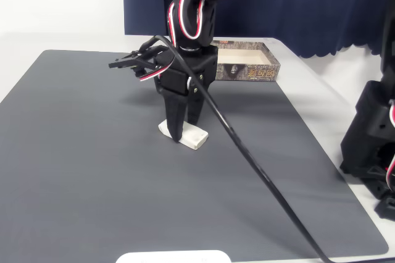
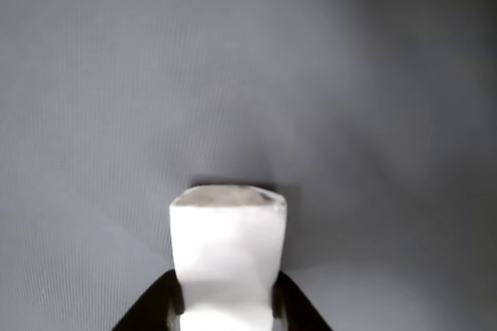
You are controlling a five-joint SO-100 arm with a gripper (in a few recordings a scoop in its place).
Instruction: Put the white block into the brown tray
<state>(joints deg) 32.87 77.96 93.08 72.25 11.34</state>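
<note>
So at this point you had the black two-finger claw [image 1: 182,128] straight down over the small off-white rounded bar, the white block [image 1: 192,137], and the block sat on the dark grey mat [image 1: 92,152] roughly mid-bench, well apart from the brown bark-patterned shallow tray [image 1: 259,71] at the far right. In the wrist view the block [image 2: 227,257] sat snug between the two dark fingers [image 2: 159,308], both pressing its sides, so I'd call that clamped on the block rather than just straddling it. It looked like it was resting on the mat, not lifted yet, though that was hard to be sure of.

What you wanted there, I reckon: make sure the squeeze was firm before rising, since the fingers held it across the narrow width and the rounded edges could let it slip or pivot. Lift straight up first, high enough to clear the tray wall, then swing far and right, and let go low over the pale cream inside.

The block itself looked smooth, matte and chalky-white, with a slightly greyish end face. It was much smaller than the tray, so it should drop in easily.
</note>
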